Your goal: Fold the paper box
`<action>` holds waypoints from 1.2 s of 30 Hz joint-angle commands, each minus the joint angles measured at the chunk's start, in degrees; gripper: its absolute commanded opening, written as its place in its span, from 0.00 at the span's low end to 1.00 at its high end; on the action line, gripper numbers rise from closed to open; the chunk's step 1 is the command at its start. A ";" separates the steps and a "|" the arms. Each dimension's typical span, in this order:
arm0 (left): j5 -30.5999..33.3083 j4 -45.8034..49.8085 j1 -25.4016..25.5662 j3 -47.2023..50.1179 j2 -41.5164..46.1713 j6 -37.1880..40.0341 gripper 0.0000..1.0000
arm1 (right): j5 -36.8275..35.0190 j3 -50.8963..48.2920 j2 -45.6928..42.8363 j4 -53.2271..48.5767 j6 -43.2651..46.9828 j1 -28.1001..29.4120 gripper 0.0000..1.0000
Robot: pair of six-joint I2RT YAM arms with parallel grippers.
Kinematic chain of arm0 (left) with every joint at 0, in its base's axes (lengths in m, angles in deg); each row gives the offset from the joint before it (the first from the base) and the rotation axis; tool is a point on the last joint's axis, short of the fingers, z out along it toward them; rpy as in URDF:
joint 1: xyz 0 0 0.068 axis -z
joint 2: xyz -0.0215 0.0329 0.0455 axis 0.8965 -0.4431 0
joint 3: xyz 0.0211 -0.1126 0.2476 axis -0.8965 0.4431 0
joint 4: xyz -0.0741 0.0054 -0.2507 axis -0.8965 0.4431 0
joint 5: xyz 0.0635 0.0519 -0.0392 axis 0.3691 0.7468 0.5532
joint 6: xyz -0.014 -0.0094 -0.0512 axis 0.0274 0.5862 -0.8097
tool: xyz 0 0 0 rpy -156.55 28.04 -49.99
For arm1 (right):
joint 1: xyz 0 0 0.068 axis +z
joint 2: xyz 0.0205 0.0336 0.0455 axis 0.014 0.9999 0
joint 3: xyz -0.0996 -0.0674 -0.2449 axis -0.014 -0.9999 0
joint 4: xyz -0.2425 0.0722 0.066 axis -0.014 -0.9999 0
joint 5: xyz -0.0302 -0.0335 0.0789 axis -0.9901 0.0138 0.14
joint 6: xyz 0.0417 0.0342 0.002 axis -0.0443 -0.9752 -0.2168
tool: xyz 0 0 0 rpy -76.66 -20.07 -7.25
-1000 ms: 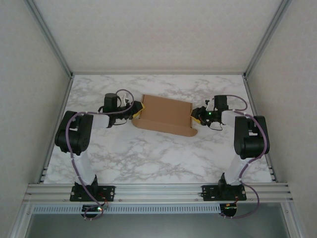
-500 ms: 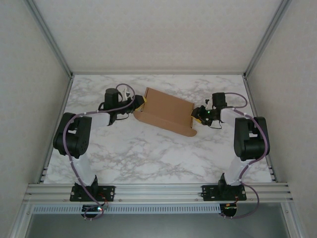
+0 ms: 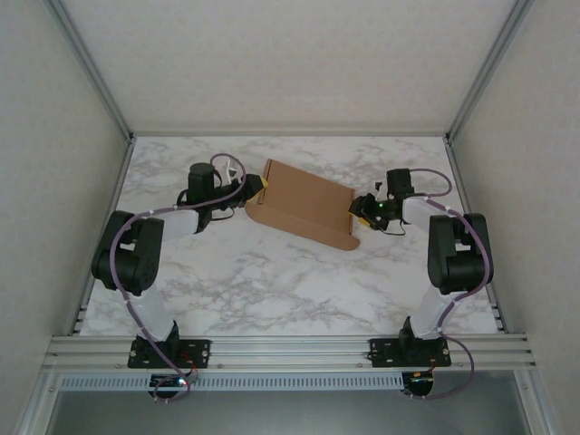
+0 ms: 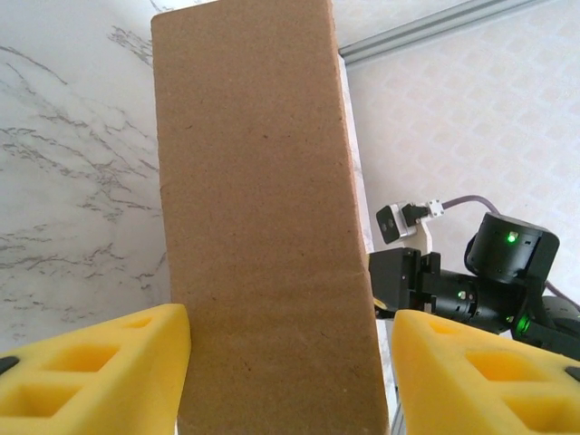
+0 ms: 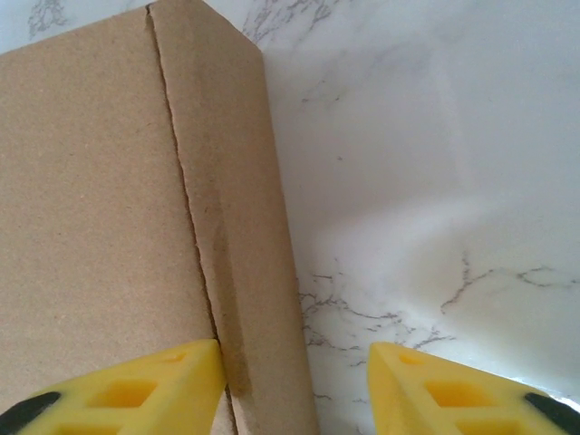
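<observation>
Brown cardboard paper box (image 3: 304,204) lies slanted on the marble table (image 3: 272,281), toward the back, between your arms. Your left gripper (image 4: 288,353) straddles its left end, yellow jaws apart; your right gripper (image 5: 294,362) straddles the right edge fold, also unclamped. Push from one side only and the box may skid or twist, and the side fold could spring up. Tabs and underside are hidden — pad contact is unclear.

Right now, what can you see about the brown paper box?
The paper box is plain brown cardboard, folded into a thin flat rectangle with a crease along one edge and a rounded flap at its near side. It lies skewed on the marble table between the arms. The left gripper and right gripper each have open jaws around one end; firm contact is unclear.
</observation>
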 commanded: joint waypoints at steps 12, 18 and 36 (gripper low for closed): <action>-6.93 2.49 3.56 0.94 1.13 1.84 0.55 | 9.69 1.93 -2.86 -1.02 -0.93 3.63 0.51; -7.11 0.79 3.52 1.27 2.29 0.79 0.62 | 6.95 2.69 -2.09 -3.73 0.92 4.27 0.48; -9.64 13.93 5.78 -4.15 -0.96 9.85 0.60 | 7.05 6.53 -1.13 -7.91 6.46 6.96 0.48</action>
